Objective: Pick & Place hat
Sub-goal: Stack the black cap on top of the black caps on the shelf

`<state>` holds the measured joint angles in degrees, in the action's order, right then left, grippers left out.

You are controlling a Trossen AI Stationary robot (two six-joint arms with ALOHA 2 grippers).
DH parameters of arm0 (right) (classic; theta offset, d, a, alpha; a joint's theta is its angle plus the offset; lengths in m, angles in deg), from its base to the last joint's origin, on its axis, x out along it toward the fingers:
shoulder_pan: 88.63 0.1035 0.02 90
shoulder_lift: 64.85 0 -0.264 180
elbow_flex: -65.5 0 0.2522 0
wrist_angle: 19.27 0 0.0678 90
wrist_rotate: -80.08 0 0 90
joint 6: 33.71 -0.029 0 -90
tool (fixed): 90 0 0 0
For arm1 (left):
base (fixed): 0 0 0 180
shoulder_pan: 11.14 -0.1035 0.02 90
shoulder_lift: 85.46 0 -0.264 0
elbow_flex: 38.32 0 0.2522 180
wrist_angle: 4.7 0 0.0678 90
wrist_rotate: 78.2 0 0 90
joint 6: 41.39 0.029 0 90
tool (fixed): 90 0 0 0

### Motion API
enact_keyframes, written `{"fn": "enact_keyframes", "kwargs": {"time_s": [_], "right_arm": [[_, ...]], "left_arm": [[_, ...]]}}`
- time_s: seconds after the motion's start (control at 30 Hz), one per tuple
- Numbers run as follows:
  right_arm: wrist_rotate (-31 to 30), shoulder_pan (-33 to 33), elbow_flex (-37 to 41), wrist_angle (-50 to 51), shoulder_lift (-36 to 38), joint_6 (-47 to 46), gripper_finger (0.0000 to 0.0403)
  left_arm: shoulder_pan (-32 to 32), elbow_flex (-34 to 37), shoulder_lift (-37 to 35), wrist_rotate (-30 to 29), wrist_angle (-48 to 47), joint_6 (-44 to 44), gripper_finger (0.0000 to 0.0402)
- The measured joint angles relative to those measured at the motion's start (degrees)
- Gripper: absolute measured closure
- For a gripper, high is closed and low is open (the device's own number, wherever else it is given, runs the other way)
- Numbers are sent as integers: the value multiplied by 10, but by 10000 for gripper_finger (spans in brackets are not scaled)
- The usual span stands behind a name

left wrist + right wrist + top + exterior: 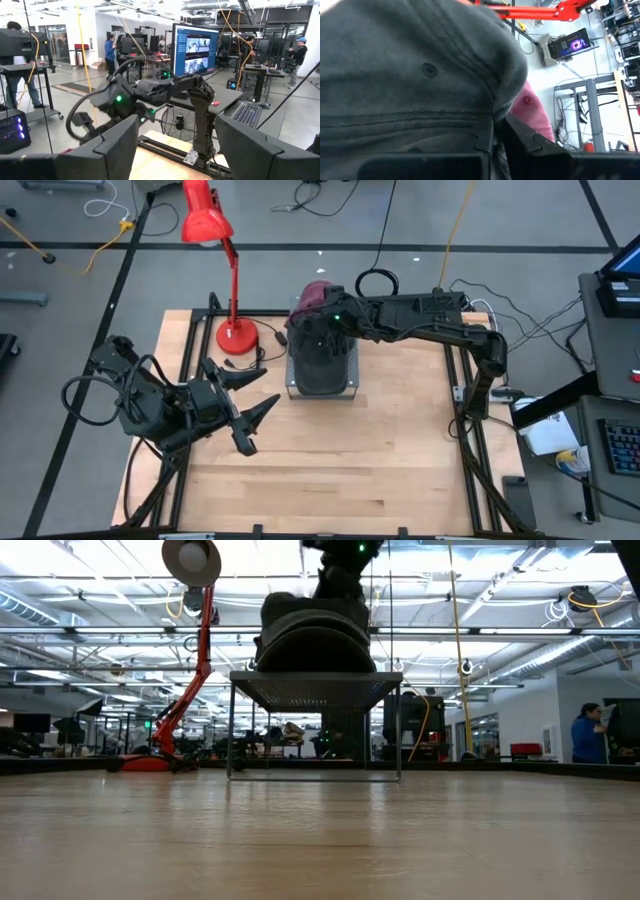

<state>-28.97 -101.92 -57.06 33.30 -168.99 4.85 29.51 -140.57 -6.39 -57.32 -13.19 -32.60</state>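
Note:
A dark grey hat (320,360) sits on top of a metal mesh stand (315,690) at the middle of the table's far half. In the right wrist view the grey hat (415,70) fills most of the picture. My right gripper (492,137) is over the hat and shut on it. A maroon-pink hat (316,292) lies just behind the grey one, at the stand's far side. My left gripper (248,412) waits open above the table's left part, with nothing between its fingers. My right gripper pinches the grey hat's cloth at its edge (496,112) between its two fingers, on the side next to the pink hat. The fingers slant down from the table's right side. The hat's underside (315,665) is down on the stand's mesh top.
A red desk lamp (232,330) stands at the table's far left, close to the stand. The near half of the wooden table (330,470) is bare wood. People stand at desks and screens in the room beyond the table.

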Motion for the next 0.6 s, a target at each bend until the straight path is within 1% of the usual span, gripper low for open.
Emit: {"fn": "enact_keyframes", "kwargs": {"time_s": [0.23, 0.33, 0.47, 0.6], "right_arm": [[-2, -6, 60, -77, 0, 55, 372], [-3, -6, 74, -79, 0, 78, 364], [-3, -6, 77, -74, 0, 79, 354], [-2, -6, 77, -76, 6, 73, 327]], "left_arm": [[0, 0, 0, 0, -1, -1, 133], [0, 0, 0, 0, -3, -1, 133], [0, 0, 0, 0, -3, -1, 133], [0, 0, 0, 0, -3, -1, 133]]}}
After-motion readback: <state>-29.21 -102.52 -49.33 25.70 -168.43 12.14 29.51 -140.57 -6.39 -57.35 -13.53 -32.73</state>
